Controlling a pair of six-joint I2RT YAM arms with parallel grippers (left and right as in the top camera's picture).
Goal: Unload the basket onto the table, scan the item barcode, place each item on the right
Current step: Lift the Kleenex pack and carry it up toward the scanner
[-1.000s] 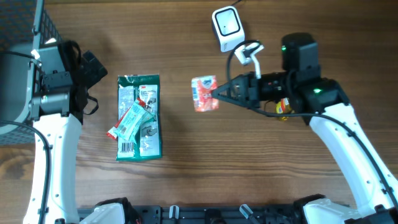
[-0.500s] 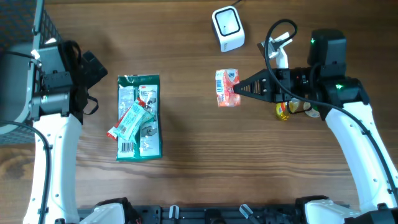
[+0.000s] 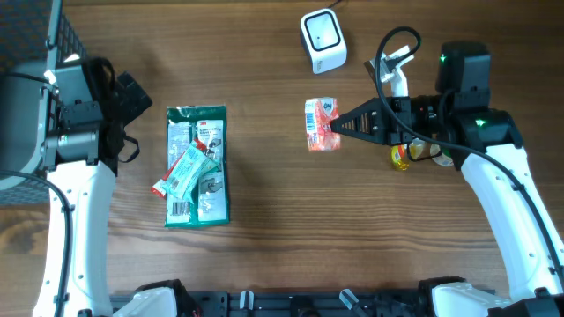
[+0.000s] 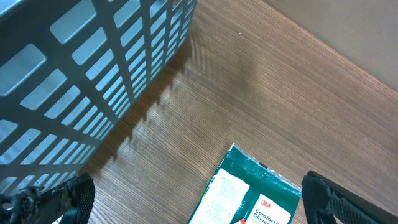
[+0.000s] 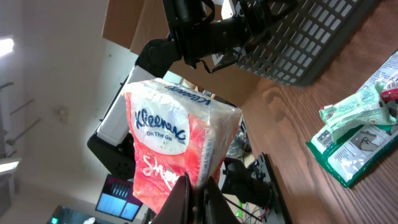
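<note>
The tissue pack (image 3: 322,125) is now held further right than a second ago and has hardly shifted in the last half-second. Nearest the robot's base lies bare wood-grain table (image 3: 264,255). Farther out, a flat green glove packet (image 3: 196,167) is laid on it, with a crinkled teal bar (image 3: 183,172) slanted on top. In the left wrist view the packet is cut off by the lower edge. The left gripper (image 3: 132,119) is held released beside the packet. The soft, glossy red-and-white pack is pinched at one edge by the clenched right gripper (image 3: 339,128), off the table, short of the rounded white scanner (image 3: 322,40) at the far edge. A small yellow thing (image 3: 401,157) is half hidden by the right arm. A dark slotted basket (image 3: 66,35) is cropped at the far-left corner, and its contents cannot be made out.
</note>
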